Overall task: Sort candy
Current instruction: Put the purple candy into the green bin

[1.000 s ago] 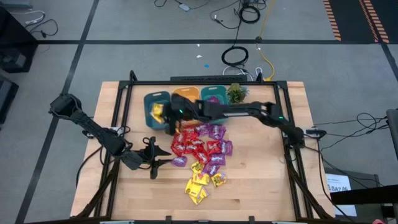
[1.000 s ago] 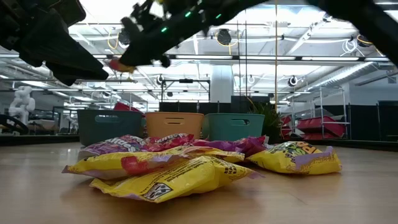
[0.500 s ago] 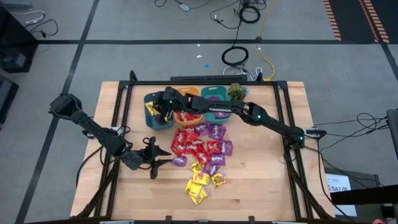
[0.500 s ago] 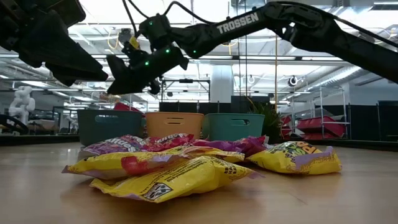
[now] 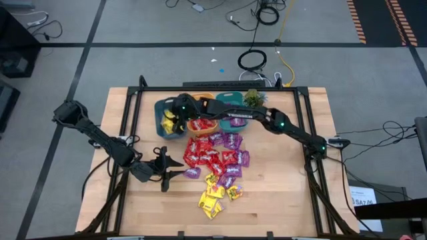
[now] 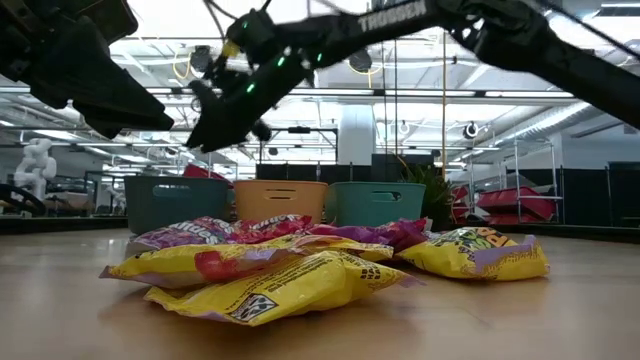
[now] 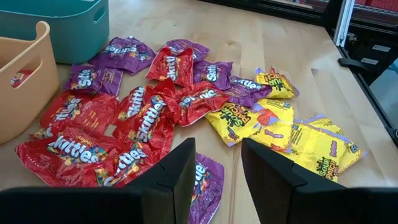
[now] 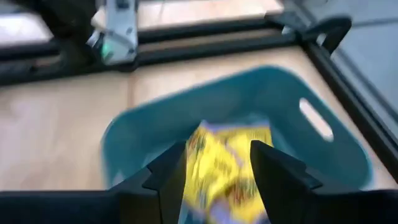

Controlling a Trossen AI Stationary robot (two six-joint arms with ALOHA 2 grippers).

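Your right tool (image 5: 175, 117) hangs directly over the teal bin (image 8: 323, 155), fingers spread, a yellow candy packet (image 8: 227, 165) lying in the bin just beyond them. The remaining candy (image 5: 217, 163) lies on the counter (image 5: 280, 193) nearer your left tool (image 5: 175, 167), whose fingers are also spread and pointing at the pile.

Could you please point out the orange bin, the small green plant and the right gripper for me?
orange bin (image 6: 281, 201): low view, on its front wall.
small green plant (image 5: 253, 99): high view, on its leaves.
right gripper (image 5: 172, 115): high view, between its fingertips, over the left teal bin (image 5: 160, 107).
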